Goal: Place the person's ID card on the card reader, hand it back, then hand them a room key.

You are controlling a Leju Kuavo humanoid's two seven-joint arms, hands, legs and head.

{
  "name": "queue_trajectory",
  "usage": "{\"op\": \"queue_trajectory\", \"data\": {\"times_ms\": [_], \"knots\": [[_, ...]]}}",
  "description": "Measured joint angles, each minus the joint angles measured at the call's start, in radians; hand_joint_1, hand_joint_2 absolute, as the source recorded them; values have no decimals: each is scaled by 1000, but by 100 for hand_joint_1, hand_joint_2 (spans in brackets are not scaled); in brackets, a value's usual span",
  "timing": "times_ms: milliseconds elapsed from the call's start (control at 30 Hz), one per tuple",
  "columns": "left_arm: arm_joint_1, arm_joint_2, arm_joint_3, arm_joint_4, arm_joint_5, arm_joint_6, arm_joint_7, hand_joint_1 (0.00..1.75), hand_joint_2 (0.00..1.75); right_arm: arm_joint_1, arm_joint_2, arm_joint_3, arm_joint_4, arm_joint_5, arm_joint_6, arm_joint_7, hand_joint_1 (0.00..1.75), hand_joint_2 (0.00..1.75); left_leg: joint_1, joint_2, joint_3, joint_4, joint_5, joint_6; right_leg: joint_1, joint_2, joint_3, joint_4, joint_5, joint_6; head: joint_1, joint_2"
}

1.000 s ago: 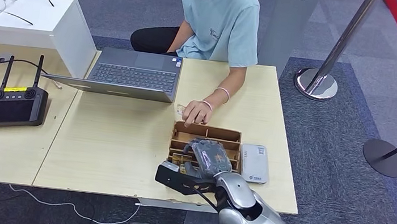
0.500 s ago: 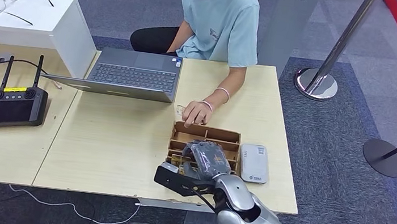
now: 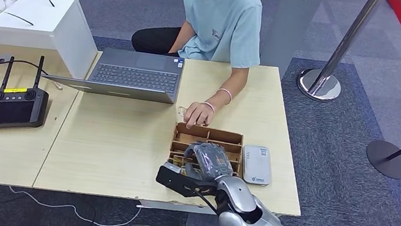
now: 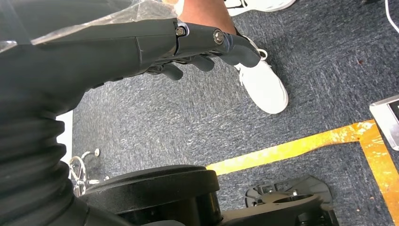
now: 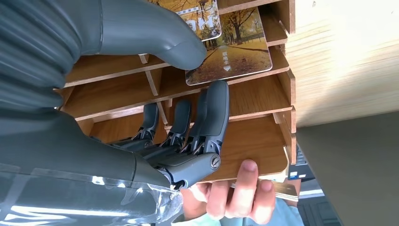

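A reception desk in an office lobby: queue stanchions (image 3: 332, 54) (red rope), grey carpet tiles (image 3: 342, 159), laptop (image 3: 133, 75).

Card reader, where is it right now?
In the head view the white card reader lies flat on the table near its right edge, just right of the wooden card tray under the right hand.

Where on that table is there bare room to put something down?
The widest bare patch lies between the laptop, the black controller and the wooden organizer. A narrower one runs behind the card reader. It is crowded at the organizer, where the right robot hand and the person's hand meet.
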Motion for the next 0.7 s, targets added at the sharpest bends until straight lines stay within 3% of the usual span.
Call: {"op": "queue_trajectory", "data": {"times_ms": [700], "knots": [[0, 0, 0, 0, -3, -1, 0, 0, 175, -3, 0, -7, 3, -2, 1, 2, 94, 175, 0, 0, 2, 0, 0, 0, 0, 0, 2, 0, 0, 0, 0, 0]]}}
